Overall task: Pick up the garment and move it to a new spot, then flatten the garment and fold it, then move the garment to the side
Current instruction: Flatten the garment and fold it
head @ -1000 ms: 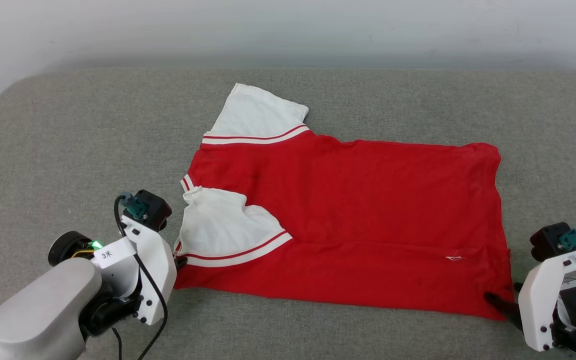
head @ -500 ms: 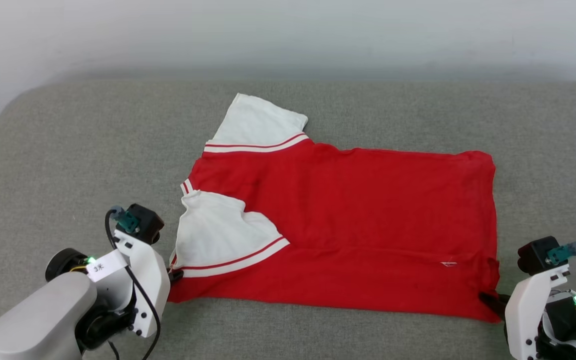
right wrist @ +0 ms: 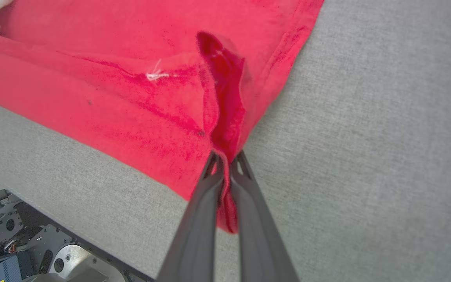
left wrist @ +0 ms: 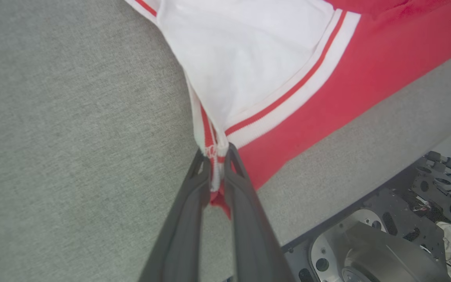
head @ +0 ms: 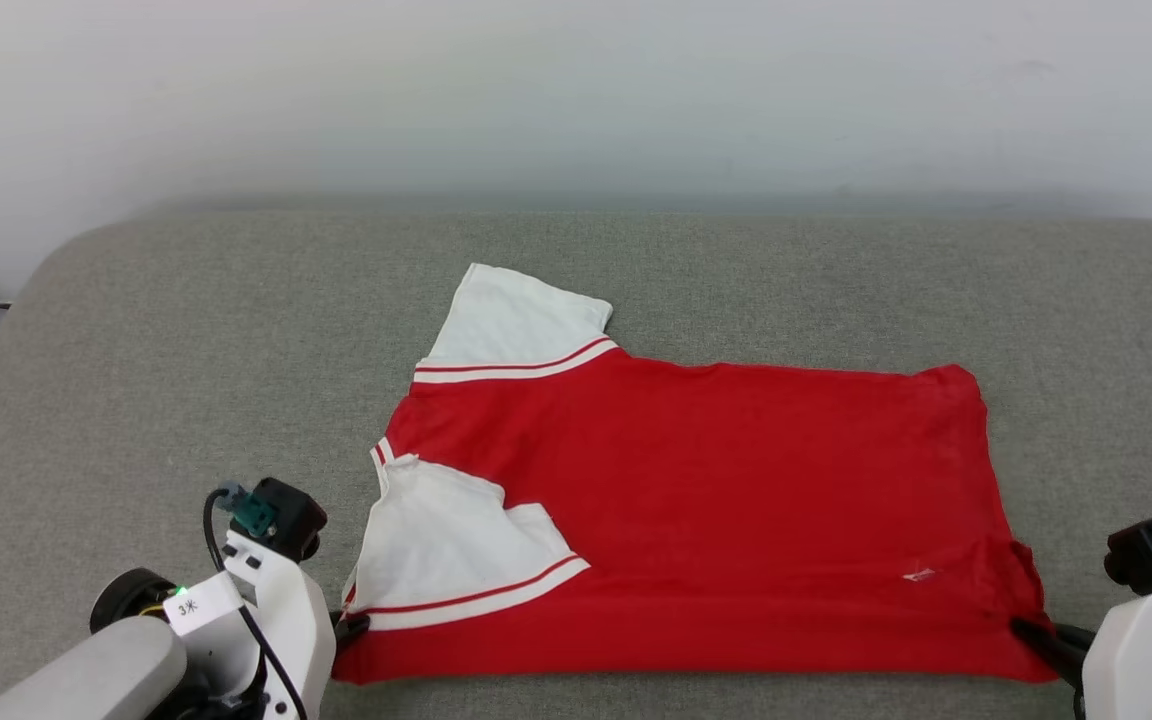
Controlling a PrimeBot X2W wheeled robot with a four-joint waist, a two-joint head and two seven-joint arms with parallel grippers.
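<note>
- Since a second ago the head camera has tipped, so everything sits lower in its view. The left gripper keeps its pinch on its near corner; the right has just closed on the other.
- The red T-shirt lies spread flat on a grey fabric surface, neck end to the robot's left, hem to its right. It shows plain red, with no print.
- Its far white sleeve sticks out toward the pale wall. The near white sleeve is folded over onto the red body.
- The left gripper is at the near left corner. In the left wrist view its fingers are pressed together on the striped sleeve trim and red edge.
- The right gripper is at the near right hem corner. In the right wrist view its fingers squeeze a bunched red fold.
- A small white thread mark sits near that corner.
</note>
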